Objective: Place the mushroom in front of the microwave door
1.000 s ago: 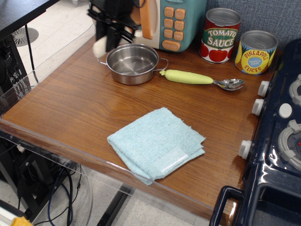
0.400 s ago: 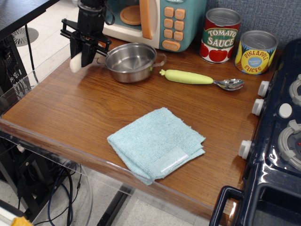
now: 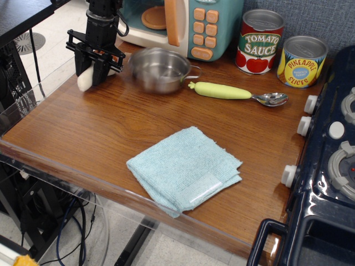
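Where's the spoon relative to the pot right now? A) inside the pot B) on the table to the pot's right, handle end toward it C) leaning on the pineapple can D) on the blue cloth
B: the spoon lies flat on the table right of the pot, green handle tip near the pot's side handle, bowl end pointing toward the cans.
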